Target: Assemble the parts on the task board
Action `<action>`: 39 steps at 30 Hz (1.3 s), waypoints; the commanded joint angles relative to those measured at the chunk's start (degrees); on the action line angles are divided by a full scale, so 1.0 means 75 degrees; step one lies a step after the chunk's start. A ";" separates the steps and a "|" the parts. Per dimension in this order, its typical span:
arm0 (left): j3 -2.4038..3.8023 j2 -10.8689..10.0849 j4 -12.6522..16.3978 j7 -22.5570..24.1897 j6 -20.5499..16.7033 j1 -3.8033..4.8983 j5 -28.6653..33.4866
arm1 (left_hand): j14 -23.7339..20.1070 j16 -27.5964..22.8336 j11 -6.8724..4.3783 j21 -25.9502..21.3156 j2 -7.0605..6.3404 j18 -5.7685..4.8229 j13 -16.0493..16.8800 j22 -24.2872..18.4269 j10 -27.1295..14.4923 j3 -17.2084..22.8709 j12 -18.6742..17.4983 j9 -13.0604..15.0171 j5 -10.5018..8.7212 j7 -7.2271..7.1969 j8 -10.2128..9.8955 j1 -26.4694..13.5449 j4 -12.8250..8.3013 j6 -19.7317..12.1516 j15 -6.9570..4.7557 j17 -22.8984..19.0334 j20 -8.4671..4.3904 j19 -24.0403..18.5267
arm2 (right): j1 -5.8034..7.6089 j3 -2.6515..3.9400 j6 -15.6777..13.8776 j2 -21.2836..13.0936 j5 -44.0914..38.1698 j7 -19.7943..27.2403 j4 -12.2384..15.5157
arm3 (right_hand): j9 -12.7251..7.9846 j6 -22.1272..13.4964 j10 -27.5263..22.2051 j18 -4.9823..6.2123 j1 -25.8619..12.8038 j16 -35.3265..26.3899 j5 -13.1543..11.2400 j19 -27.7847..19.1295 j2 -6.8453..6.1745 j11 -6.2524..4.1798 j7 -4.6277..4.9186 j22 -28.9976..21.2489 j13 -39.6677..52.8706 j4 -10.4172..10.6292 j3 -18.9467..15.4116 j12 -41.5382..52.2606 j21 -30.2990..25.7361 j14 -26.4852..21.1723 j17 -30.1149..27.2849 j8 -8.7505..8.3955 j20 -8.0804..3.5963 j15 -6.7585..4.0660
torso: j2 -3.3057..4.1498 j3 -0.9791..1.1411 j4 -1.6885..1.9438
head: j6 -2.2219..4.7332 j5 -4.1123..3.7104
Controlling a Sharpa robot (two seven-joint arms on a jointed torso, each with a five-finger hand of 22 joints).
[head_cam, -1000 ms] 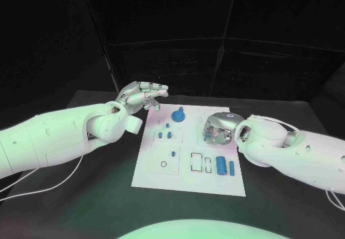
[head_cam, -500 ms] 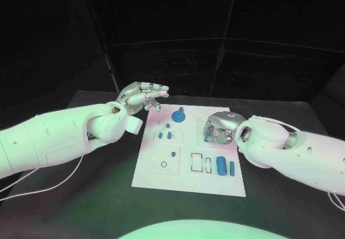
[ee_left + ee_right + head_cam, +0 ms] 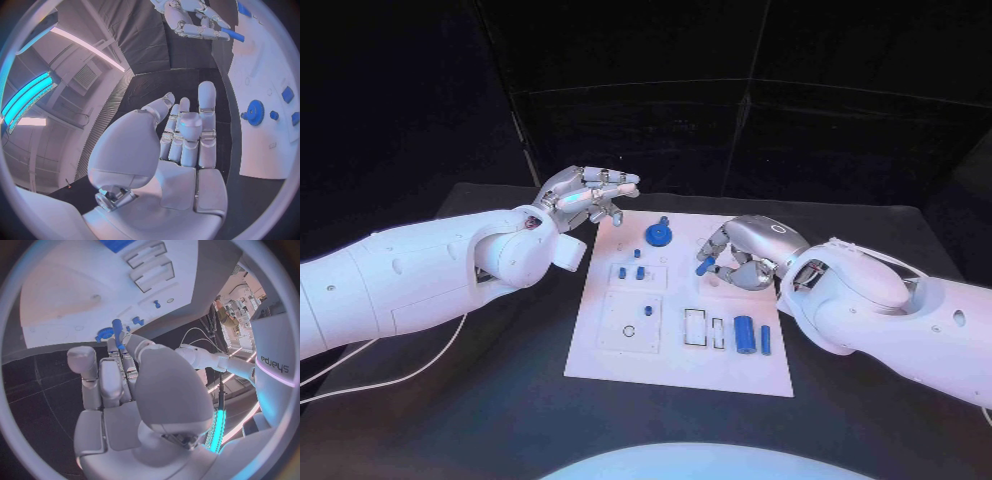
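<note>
Right hand (image 3: 740,255) pinches a small blue peg (image 3: 705,264) above the task board (image 3: 678,352), right of the gear (image 3: 656,234). Left hand (image 3: 584,193) hovers empty off the far-left corner, fingers loosely curled. Advice: keep the peg upright, line up over its hole, press straight down.

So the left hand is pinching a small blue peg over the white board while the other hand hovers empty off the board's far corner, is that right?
Not quite: the right hand pinches the blue peg over the white board, as the head view shows. The left hand is the empty one, hovering off the board's far corner.
</note>
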 commanded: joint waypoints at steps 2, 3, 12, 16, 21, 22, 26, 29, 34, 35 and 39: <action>0.0007 0.0014 0.0005 0.0035 0.0127 0.0010 -0.0024 | -0.0029 0.0026 0.0012 -0.0025 -0.0001 0.0108 0.0011 -0.0003 -0.0066 -0.0002 0.0039 -0.0001 0.0042 -0.0008 0.0037 0.0028 -0.0038 -0.0046 0.0006 -0.0008 0.0043 -0.0002 | 0.0014 0.0005 -0.0339 0.0199 0.0551 0.0407 0.0229 | -0.0011 0.0010 0.0229 -0.0029 -0.0054 0.0053 0.0039 0.0056 -0.0068 -0.0185 0.0025 0.0013 0.0010 -0.0013 0.0059 -0.0061 0.0040 0.0178 0.0007 -0.0039 -0.0001 -0.0003 | 0.0017 0.0008 0.0004 | -0.0009 0.0017; 0.0007 0.0017 0.0004 0.0036 0.0127 0.0010 -0.0024 | -0.0029 0.0026 0.0012 -0.0025 -0.0001 0.0108 0.0011 -0.0003 -0.0066 -0.0002 0.0039 -0.0001 0.0042 -0.0008 0.0037 0.0028 -0.0038 -0.0046 0.0006 -0.0008 0.0043 -0.0002 | 0.0014 0.0005 -0.0311 0.0248 0.0579 0.0427 0.0238 | -0.0011 0.0008 0.0228 -0.0029 -0.0061 0.0053 0.0040 0.0054 -0.0072 -0.0184 0.0027 0.0012 0.0010 -0.0015 0.0062 -0.0065 0.0040 0.0178 0.0007 -0.0041 0.0000 -0.0002 | 0.0020 0.0009 0.0006 | -0.0014 0.0019; 0.0007 0.0024 0.0003 0.0045 0.0118 0.0010 -0.0026 | -0.0029 0.0030 0.0015 -0.0025 -0.0011 0.0107 0.0012 -0.0002 -0.0069 -0.0007 0.0045 -0.0001 0.0046 -0.0005 0.0040 0.0017 -0.0036 -0.0050 0.0008 -0.0004 0.0044 -0.0002 | -0.0073 -0.0005 0.0156 0.1235 0.0766 0.0664 -0.0047 | -0.0017 -0.0011 0.0219 -0.0023 -0.0147 0.0042 0.0049 0.0028 -0.0089 -0.0172 0.0040 -0.0020 0.0009 -0.0018 0.0086 -0.0104 0.0029 0.0172 -0.0022 -0.0065 0.0009 0.0009 | 0.0020 -0.0006 0.0019 | -0.0130 0.0101; 0.0008 0.0027 0.0003 0.0047 0.0121 0.0011 -0.0026 | -0.0025 0.0037 0.0016 -0.0025 -0.0015 0.0107 0.0012 -0.0002 -0.0071 -0.0010 0.0048 -0.0001 0.0048 -0.0004 0.0042 0.0011 -0.0035 -0.0052 0.0009 0.0008 0.0045 -0.0001 | -0.0170 -0.0160 0.0401 0.1513 0.0692 0.0766 -0.0217 | -0.0018 -0.0029 0.0220 -0.0020 -0.0235 0.0045 0.0139 0.0011 -0.0154 -0.0168 0.0045 -0.0021 0.0011 -0.0047 0.0065 -0.0140 0.0031 0.0168 -0.0026 -0.0088 0.0017 0.0017 | 0.0011 -0.0008 0.0001 | -0.0210 0.0158; 0.0008 0.0041 0.0004 0.0048 0.0124 0.0012 -0.0026 | -0.0025 0.0037 0.0016 -0.0025 -0.0015 0.0107 0.0012 -0.0002 -0.0071 -0.0010 0.0048 -0.0001 0.0048 -0.0004 0.0042 0.0011 -0.0035 -0.0052 0.0009 0.0008 0.0045 -0.0001 | -0.0212 -0.0399 0.0655 0.1757 0.0540 0.0840 -0.0406 | -0.0018 -0.0031 0.0221 -0.0019 -0.0246 0.0045 0.0149 0.0007 -0.0163 -0.0167 0.0045 -0.0027 0.0012 -0.0052 0.0060 -0.0145 0.0029 0.0168 -0.0028 -0.0091 0.0017 0.0017 | 0.0015 -0.0003 0.0002 | -0.0235 0.0203; 0.0008 0.0045 0.0004 0.0048 0.0124 0.0013 -0.0026 | -0.0025 0.0037 0.0016 -0.0025 -0.0015 0.0107 0.0012 -0.0002 -0.0071 -0.0010 0.0048 -0.0001 0.0048 -0.0004 0.0042 0.0011 -0.0035 -0.0052 0.0009 0.0008 0.0045 -0.0001 | -0.0223 -0.0435 0.0687 0.1794 0.0497 0.0850 -0.0435 | -0.0018 -0.0031 0.0221 -0.0017 -0.0249 0.0047 0.0151 0.0003 -0.0165 -0.0167 0.0045 -0.0034 0.0012 -0.0053 0.0059 -0.0146 0.0025 0.0168 -0.0025 -0.0091 0.0017 0.0017 | 0.0013 -0.0003 0.0010 | -0.0237 0.0204; 0.0008 0.0059 -0.0007 0.0045 0.0126 0.0013 -0.0026 | -0.0025 0.0037 0.0016 -0.0025 -0.0015 0.0107 0.0012 -0.0002 -0.0071 -0.0010 0.0048 -0.0001 0.0048 -0.0004 0.0042 0.0011 -0.0035 -0.0052 0.0009 0.0008 0.0045 -0.0001 | -0.0284 -0.0538 0.0820 0.1963 0.0159 0.0878 -0.0587 | -0.0018 -0.0031 0.0221 -0.0019 -0.0250 0.0049 0.0152 0.0008 -0.0164 -0.0167 0.0045 -0.0023 0.0012 -0.0053 0.0059 -0.0146 0.0031 0.0169 -0.0020 -0.0092 0.0017 0.0018 | -0.0004 0.0004 0.0000 | -0.0255 0.0226; 0.0008 0.0068 -0.0011 0.0043 0.0127 0.0013 -0.0026 | -0.0025 0.0037 0.0016 -0.0025 -0.0015 0.0107 0.0012 -0.0002 -0.0071 -0.0010 0.0048 -0.0001 0.0048 -0.0004 0.0042 0.0011 -0.0035 -0.0052 0.0009 0.0008 0.0045 -0.0001 | -0.0319 -0.0567 0.0891 0.2040 0.0044 0.0880 -0.0668 | -0.0018 -0.0031 0.0221 -0.0019 -0.0250 0.0049 0.0152 0.0008 -0.0164 -0.0167 0.0045 -0.0023 0.0012 -0.0053 0.0059 -0.0146 0.0031 0.0169 -0.0020 -0.0092 0.0017 0.0018 | 0.0003 0.0007 0.0004 | -0.0249 0.0233; 0.0008 0.0096 -0.0031 0.0040 0.0131 0.0012 -0.0026 | -0.0025 0.0037 0.0016 -0.0025 -0.0015 0.0107 0.0012 -0.0002 -0.0071 -0.0010 0.0048 -0.0001 0.0048 -0.0004 0.0042 0.0011 -0.0035 -0.0052 0.0009 0.0008 0.0045 -0.0001 | -0.0380 -0.0588 0.0968 0.2157 -0.0156 0.0876 -0.0773 | -0.0017 -0.0026 0.0224 -0.0018 -0.0256 0.0052 0.0161 0.0005 -0.0153 -0.0167 0.0044 -0.0024 0.0013 -0.0054 0.0064 -0.0150 0.0031 0.0169 -0.0017 -0.0091 0.0017 0.0018 | -0.0001 0.0012 -0.0001 | -0.0249 0.0290; 0.0008 0.0101 -0.0034 0.0040 0.0133 0.0012 -0.0026 | -0.0025 0.0037 0.0016 -0.0025 -0.0015 0.0107 0.0012 -0.0002 -0.0071 -0.0010 0.0048 -0.0001 0.0048 -0.0004 0.0042 0.0011 -0.0035 -0.0052 0.0009 0.0008 0.0045 -0.0001 | -0.0386 -0.0590 0.0978 0.2170 -0.0170 0.0874 -0.0785 | -0.0017 -0.0026 0.0224 -0.0018 -0.0256 0.0052 0.0161 0.0005 -0.0153 -0.0167 0.0044 -0.0024 0.0013 -0.0054 0.0064 -0.0150 0.0031 0.0169 -0.0017 -0.0091 0.0017 0.0018 | 0.0003 0.0012 0.0005 | -0.0244 0.0297; 0.0008 0.0121 -0.0044 0.0037 0.0143 0.0011 -0.0026 | -0.0025 0.0037 0.0016 -0.0025 -0.0015 0.0107 0.0012 -0.0002 -0.0071 -0.0010 0.0048 -0.0001 0.0048 -0.0004 0.0042 0.0011 -0.0035 -0.0052 0.0009 0.0008 0.0045 -0.0001 | -0.0402 -0.0593 0.1038 0.2226 -0.0221 0.0838 -0.0850 | -0.0017 -0.0025 0.0225 -0.0017 -0.0260 0.0051 0.0164 0.0003 -0.0149 -0.0166 0.0045 -0.0028 0.0013 -0.0054 0.0065 -0.0152 0.0029 0.0169 -0.0019 -0.0091 0.0017 0.0019 | 0.0011 0.0007 0.0007 | -0.0236 0.0302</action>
